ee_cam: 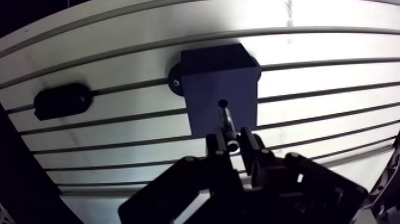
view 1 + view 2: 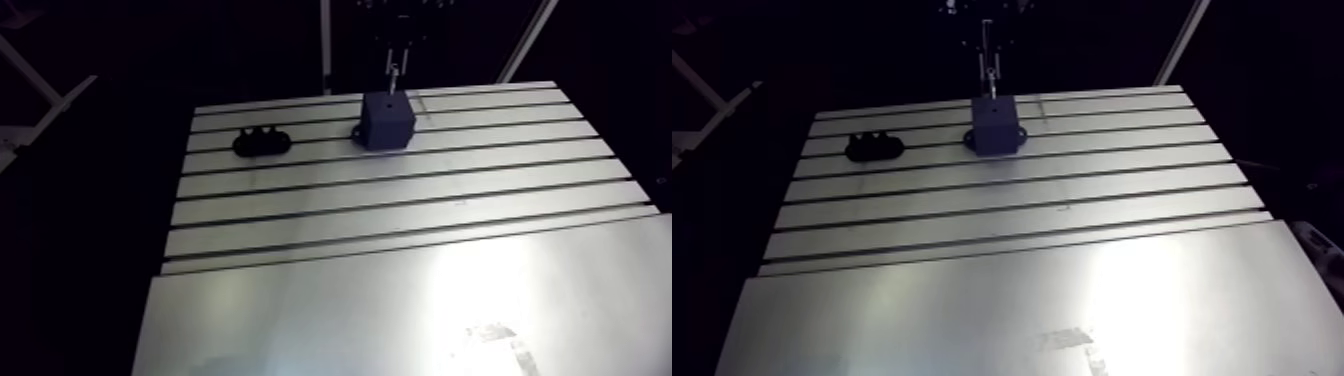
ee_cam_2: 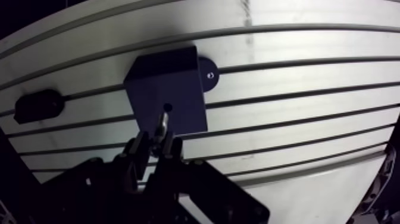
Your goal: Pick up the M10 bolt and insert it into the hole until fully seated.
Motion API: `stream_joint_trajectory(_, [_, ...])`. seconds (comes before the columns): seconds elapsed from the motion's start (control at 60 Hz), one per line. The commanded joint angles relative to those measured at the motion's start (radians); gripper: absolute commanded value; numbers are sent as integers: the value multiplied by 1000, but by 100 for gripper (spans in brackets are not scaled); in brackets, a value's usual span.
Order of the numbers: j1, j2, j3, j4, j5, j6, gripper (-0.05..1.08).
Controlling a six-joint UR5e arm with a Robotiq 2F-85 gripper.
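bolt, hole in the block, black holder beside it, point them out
M10 bolt [image 1: 227, 122], wrist view, on its shiny shank.
hole [image 1: 222, 103], wrist view, on its dark opening.
black holder [image 1: 62, 100], wrist view, on the middle of its top.

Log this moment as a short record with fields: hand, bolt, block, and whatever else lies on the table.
hand: the hand is shut on the M10 bolt
bolt: shank points down at the hole; tip close to it, not seated
block: dark block with the hole in its top face, standing on the slotted aluminium table
other: black oblong holder beside the block, apart from it
task state: bolt picked up, insertion not yet done
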Motion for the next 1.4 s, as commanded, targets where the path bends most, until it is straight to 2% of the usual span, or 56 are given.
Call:
stream_joint_trajectory(0.017, [-2, 5, -2, 1, 1, 1, 108])
stream_joint_trajectory(1.4, [-2, 29, -5, 3, -3, -2, 108])
